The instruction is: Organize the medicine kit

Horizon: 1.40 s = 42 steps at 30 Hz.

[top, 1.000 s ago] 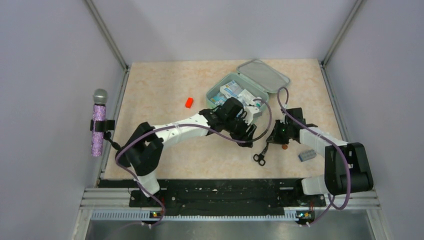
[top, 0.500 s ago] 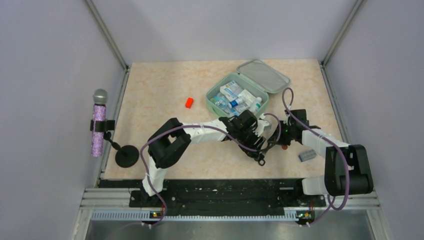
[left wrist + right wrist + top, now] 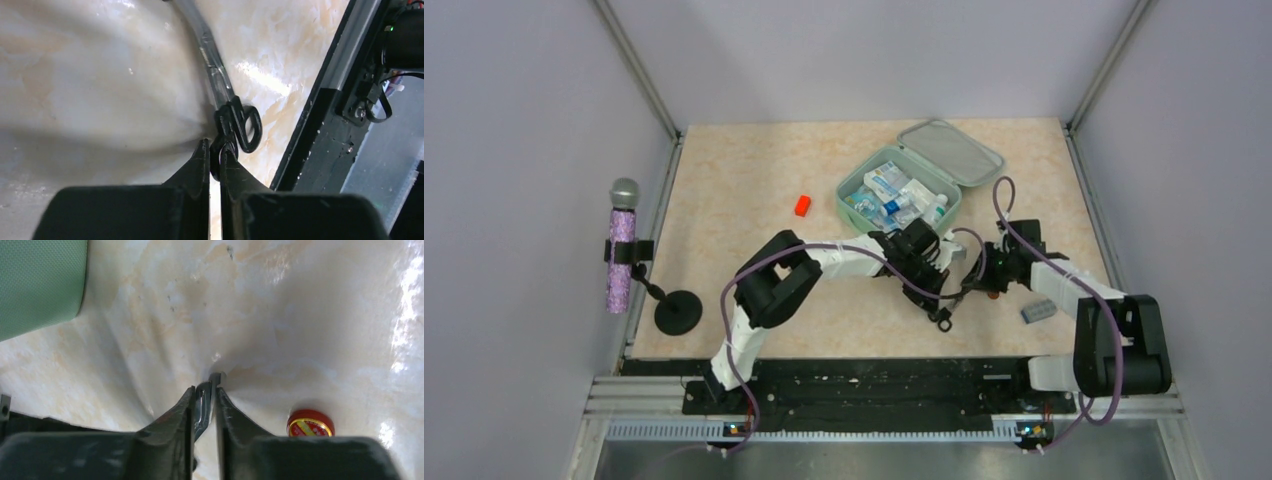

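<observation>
Left jaws closed onto one scissors (image 3: pixel 218 92).

A purple microphone (image 3: pixel 621 250) on a black stand (image 3: pixel 678 312) occupies the table's (image 3: pixel 744 180) left edge.

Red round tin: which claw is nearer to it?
Right. The right claw, opening around the scissors' blade tip, sits just beside the red tin; the left claw, shut on their handle loop, is farther off.

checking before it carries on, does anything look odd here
No: in front of the medicine kit, the scissors are changing hands: left end effector on a handle ring, right end effector letting go of the blade tip.
</observation>
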### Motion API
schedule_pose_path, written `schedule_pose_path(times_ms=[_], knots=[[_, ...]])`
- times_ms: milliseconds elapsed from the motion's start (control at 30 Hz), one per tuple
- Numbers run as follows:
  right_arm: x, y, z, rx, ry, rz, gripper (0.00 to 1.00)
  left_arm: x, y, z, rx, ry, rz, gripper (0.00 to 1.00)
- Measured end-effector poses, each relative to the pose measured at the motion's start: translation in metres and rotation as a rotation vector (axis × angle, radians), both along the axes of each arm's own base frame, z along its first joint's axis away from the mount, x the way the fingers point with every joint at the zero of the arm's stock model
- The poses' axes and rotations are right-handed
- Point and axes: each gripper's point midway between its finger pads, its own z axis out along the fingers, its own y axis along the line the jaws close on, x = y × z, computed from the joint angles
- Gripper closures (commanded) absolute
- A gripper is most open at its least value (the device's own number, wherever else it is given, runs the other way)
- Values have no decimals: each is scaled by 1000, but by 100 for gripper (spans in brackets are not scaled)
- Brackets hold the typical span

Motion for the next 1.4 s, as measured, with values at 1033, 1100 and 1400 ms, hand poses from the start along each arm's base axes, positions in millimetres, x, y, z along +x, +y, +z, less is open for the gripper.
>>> schedule_pose_path(times_ms=[1033, 1100, 1400], knots=[[207, -64, 72, 423, -152, -190, 14, 157, 157, 212, -99, -751, -24, 100], [225, -61, 79, 483, -193, -173, 14, 172, 164, 225, -83, -801, -8, 100], [288, -64, 72, 620, -261, -151, 14, 198, 174, 209, 30, -825, -3, 100]])
